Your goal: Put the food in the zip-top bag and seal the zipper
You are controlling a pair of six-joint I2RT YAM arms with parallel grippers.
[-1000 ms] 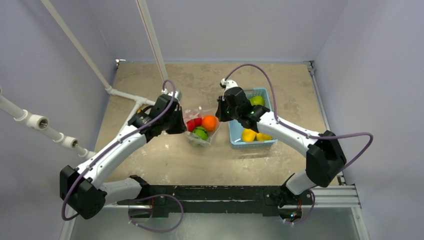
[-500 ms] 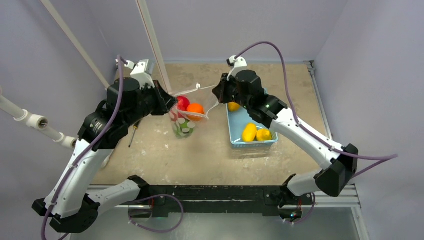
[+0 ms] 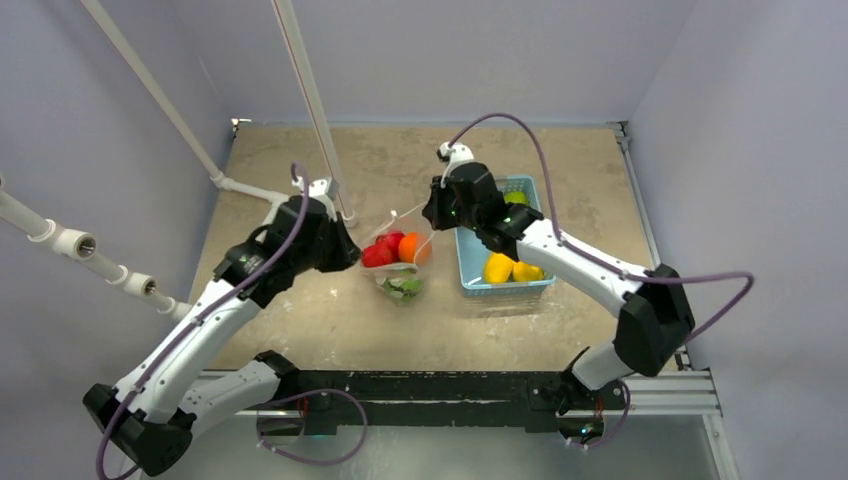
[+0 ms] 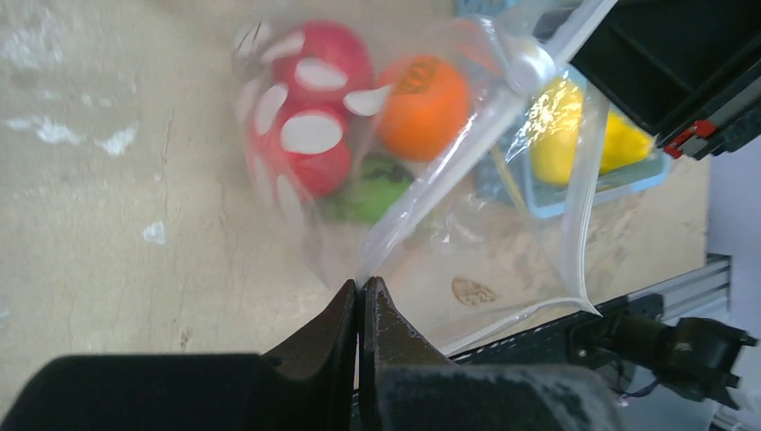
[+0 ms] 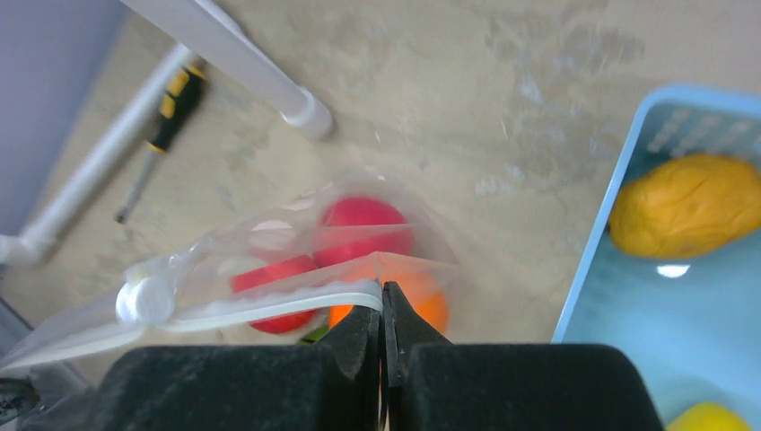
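The zip-top bag (image 3: 400, 270), clear with white dots, is stretched between both grippers over the table's middle. Inside it lie the food pieces: red fruits (image 4: 314, 135), an orange one (image 4: 422, 94) and a green one (image 4: 368, 193). My left gripper (image 4: 362, 287) is shut on the bag's mouth edge at the left end (image 3: 352, 252). My right gripper (image 5: 384, 312) is shut on the end of the zipper (image 5: 269, 305), the whitish strip, at the right end (image 3: 428, 218). A round white slider (image 5: 144, 301) sits on the strip between the two grippers.
A light-blue basket (image 3: 505, 289) stands right of the bag, with yellow fruits (image 3: 497, 268) and a green one (image 3: 515, 198) in it. A white pipe (image 3: 250, 190) lies at the back left, and a screwdriver (image 5: 170, 112) lies beside it.
Both arms rose high with the bag half a second ago and have come back down. The bag now hangs lower between them, with the fruits bunched together.
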